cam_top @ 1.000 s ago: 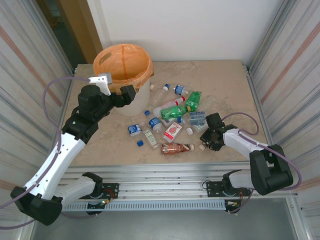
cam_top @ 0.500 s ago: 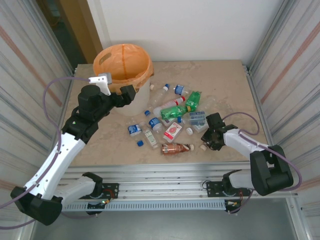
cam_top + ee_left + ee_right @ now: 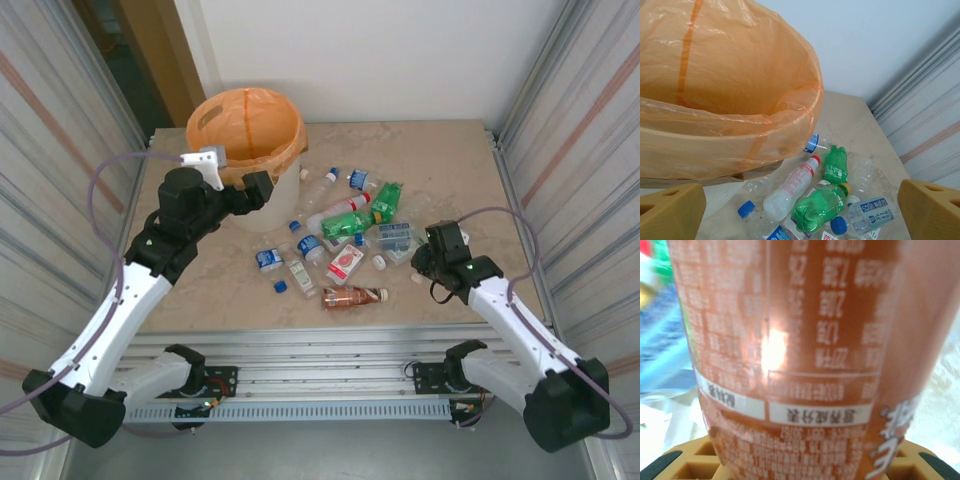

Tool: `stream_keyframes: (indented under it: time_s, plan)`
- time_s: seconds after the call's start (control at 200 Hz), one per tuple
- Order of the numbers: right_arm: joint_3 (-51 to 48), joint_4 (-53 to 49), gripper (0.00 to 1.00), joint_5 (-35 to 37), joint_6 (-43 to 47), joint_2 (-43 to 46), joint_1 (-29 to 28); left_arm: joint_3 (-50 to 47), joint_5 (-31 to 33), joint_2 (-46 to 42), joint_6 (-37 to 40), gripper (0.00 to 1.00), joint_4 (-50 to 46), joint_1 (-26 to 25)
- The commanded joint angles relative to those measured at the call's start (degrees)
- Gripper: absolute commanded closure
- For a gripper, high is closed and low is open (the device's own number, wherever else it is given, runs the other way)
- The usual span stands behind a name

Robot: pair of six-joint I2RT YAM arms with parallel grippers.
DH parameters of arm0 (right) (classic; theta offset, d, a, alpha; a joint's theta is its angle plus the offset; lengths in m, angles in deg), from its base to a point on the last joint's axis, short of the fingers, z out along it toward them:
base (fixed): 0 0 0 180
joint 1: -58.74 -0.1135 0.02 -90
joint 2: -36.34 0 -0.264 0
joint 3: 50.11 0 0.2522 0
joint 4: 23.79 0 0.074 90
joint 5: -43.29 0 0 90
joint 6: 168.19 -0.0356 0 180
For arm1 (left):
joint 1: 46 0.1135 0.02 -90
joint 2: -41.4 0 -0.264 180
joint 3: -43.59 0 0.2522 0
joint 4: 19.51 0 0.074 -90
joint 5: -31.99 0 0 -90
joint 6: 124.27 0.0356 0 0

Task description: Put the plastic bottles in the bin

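Place: was a robotics lab cell.
Frame: aluminium rails (image 3: 330,345) ran at 6 o'clock.
Sides: ribbed panels (image 3: 590,120) stood at 3, 9 o'clock.

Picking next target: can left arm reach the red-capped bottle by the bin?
Probably yes: open left end effector hangs beside bin, red-capped bottle lies uncovered just ahead; green bottle crowds it.

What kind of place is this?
Probably a robotics lab test cell, not a home: two arms bolted to an aluminium rail at the table edge, ribbed metal panels on both sides, and crushed bottles scattered beside a lined bin.
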Motion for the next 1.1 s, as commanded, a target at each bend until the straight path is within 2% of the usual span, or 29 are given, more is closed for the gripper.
stream_keyframes:
  time_s: [0.0, 0.271, 0.511, 0.551, 0.857, 1.092]
  plan:
    - [4.17, 0.79, 0.86, 0.86, 7.18, 3.19, -2.83, 1.97, -2.69, 0.16, 0.30, 0.01, -0.43, -0.23]
    - [8.80, 15.41, 0.85, -6.93, 22.21, 3.76, -13.35, 3.37, -9.12, 1.15, -0.68, 0.01, 0.82, -0.65]
    - [11.86, 30.33, 0.85, -20.16, 26.39, -1.72, -15.05, 5.72, -19.27, 3.80, -0.16, 0.01, 4.90, -3.02]
    - [13.03, 31.86, 0.85, -22.32, 26.82, -4.72, -15.36, 6.24, -20.61, 4.21, 0.15, 0.01, 5.55, -3.57]
    - [22.25, 35.98, 0.85, -34.45, 29.17, -15.07, -18.79, 9.79, -25.79, 7.78, 3.53, 0.01, 6.15, -7.06]
    - [24.70, 37.40, 0.86, -38.47, 28.66, -17.40, -19.66, 10.10, -26.18, 9.18, 3.89, 0.01, 6.54, -7.09]
